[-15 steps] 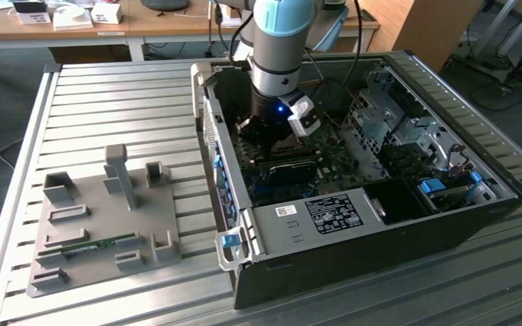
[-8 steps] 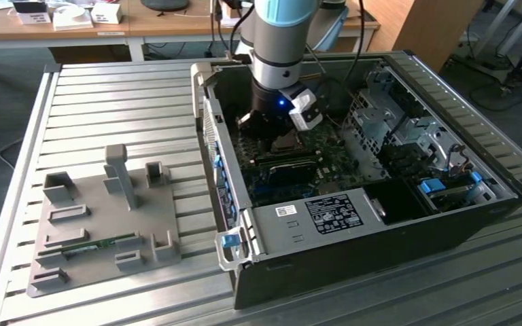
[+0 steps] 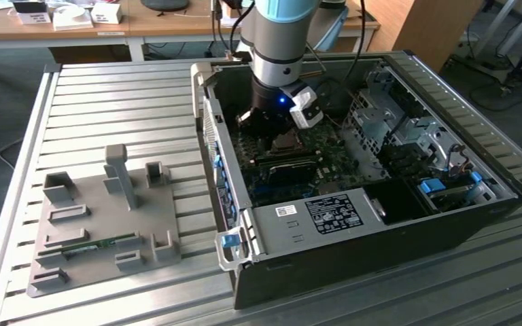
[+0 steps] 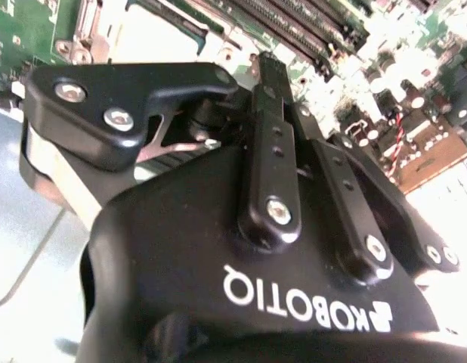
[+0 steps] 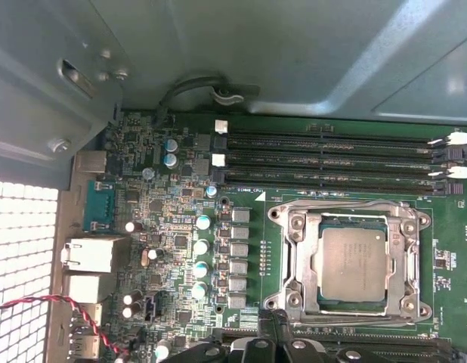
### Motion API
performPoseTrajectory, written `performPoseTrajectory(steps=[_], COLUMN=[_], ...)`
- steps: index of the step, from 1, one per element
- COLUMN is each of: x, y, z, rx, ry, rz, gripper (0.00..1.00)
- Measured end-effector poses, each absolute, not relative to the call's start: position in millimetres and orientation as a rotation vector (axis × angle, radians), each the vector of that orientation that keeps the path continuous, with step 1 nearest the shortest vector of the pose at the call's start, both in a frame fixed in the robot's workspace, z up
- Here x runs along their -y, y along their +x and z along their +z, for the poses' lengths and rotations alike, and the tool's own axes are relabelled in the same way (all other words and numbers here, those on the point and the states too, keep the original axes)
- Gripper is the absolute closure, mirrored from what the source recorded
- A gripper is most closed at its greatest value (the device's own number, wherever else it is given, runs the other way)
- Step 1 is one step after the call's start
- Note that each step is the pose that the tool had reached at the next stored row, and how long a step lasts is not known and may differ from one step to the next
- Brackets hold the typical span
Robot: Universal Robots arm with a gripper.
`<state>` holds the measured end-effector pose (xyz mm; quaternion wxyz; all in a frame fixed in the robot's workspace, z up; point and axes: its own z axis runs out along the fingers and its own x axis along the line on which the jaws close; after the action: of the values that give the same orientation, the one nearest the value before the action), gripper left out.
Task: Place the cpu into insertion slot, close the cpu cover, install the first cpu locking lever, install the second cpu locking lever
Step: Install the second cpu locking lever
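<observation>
In the first wrist view the greyish-gold cpu (image 5: pixel 354 265) lies flat in the insertion slot (image 5: pixel 294 261) on the green motherboard. The silvery cpu cover (image 5: pixel 407 261) is down around it, and the chip shows through its window. Thin wire levers run along the frame's edges; I cannot tell whether they are latched. My gripper (image 5: pixel 273 319) hangs just beside the socket's edge, fingers together with nothing between them. The second wrist view has the black gripper (image 4: pixel 267 66) close over the board. In the exterior view the gripper (image 3: pixel 274 130) is deep inside the black computer case (image 3: pixel 370 258).
Long memory slots (image 5: pixel 332 159) run beside the socket, and capacitors (image 5: pixel 202 246) stand near it. The case walls (image 3: pixel 209 136) close in around the arm. A grey fixture plate (image 3: pixel 107 224) with a green memory stick (image 3: pixel 89 246) sits at the exterior view's left on the slatted table (image 3: pixel 116 95).
</observation>
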<state>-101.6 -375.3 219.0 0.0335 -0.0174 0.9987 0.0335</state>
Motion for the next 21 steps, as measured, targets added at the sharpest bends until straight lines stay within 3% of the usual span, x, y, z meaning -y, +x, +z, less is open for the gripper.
performPoseTrajectory(steps=[21], x=[369], y=[-62], z=[219], rx=[-3.072], ry=[-0.054], rz=[0.103], gripper=[0.89])
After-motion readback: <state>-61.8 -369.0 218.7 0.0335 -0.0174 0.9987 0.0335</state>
